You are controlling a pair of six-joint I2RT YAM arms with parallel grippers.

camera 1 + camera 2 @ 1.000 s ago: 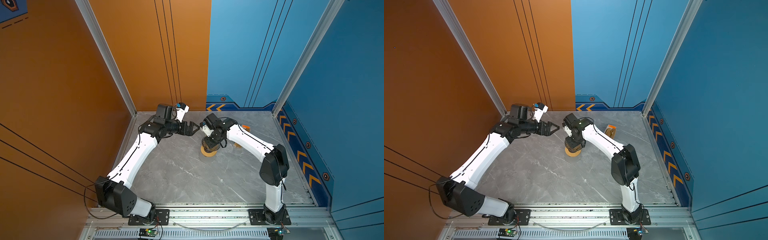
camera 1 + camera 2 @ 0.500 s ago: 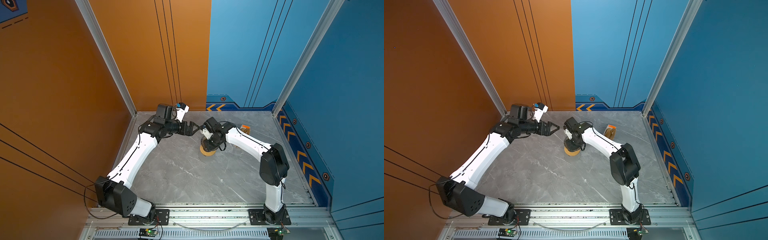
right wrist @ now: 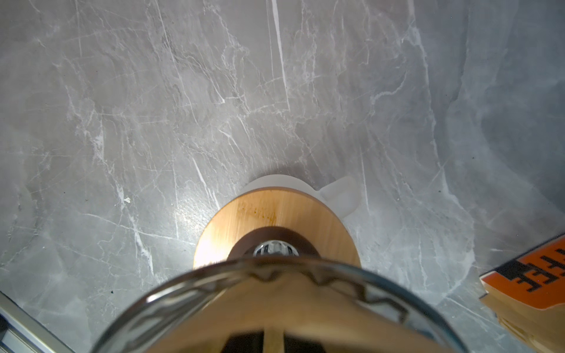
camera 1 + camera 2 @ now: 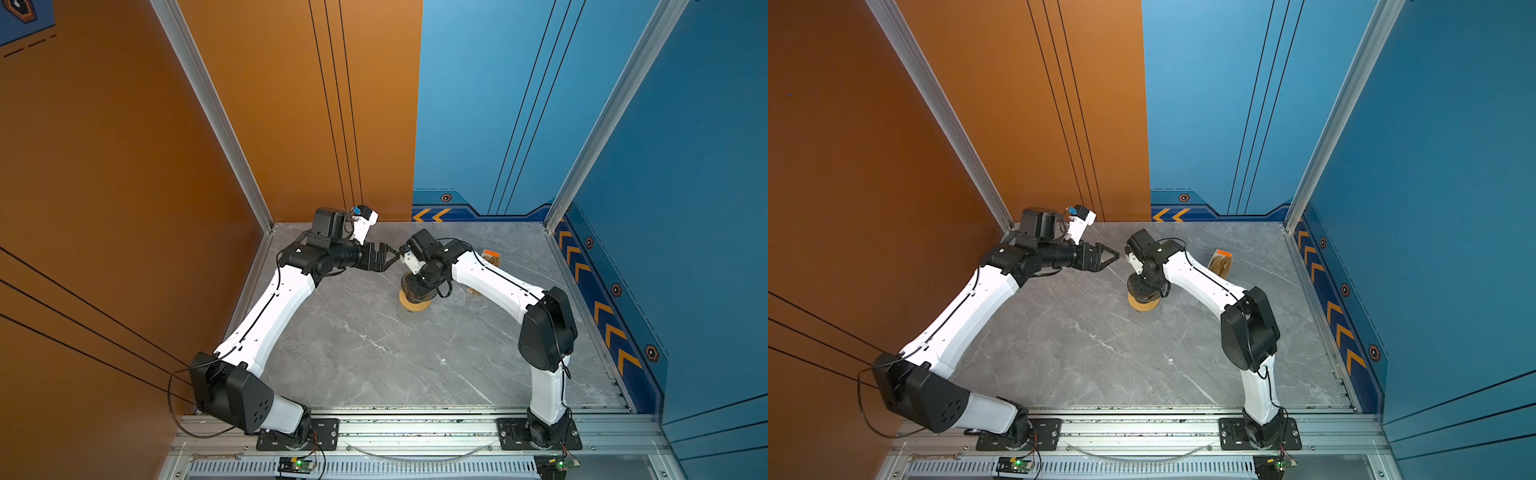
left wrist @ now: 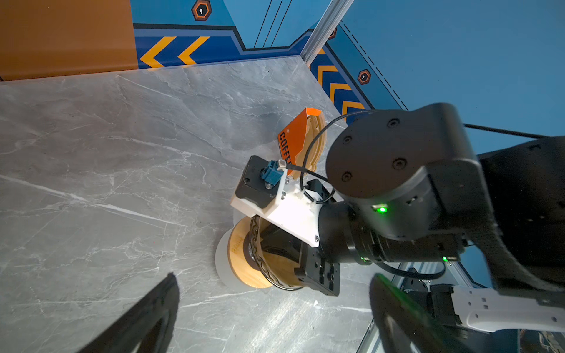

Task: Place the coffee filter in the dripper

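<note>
Right gripper [image 5: 276, 244] barely shifted, sat inside dripper [image 3: 195, 293]; coffee filter [image 3: 275, 305] lay just below jaws, grip unclear; left gripper [image 4: 388, 258] gaped empty, farther off.

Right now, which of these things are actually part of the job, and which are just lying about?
In the job: coffee filter, sitting inside the dripper; right gripper reaching into it.
Just about: stack of spare filters with orange strip; wooden ring and white jug under the dripper; left gripper, open, empty.
</note>
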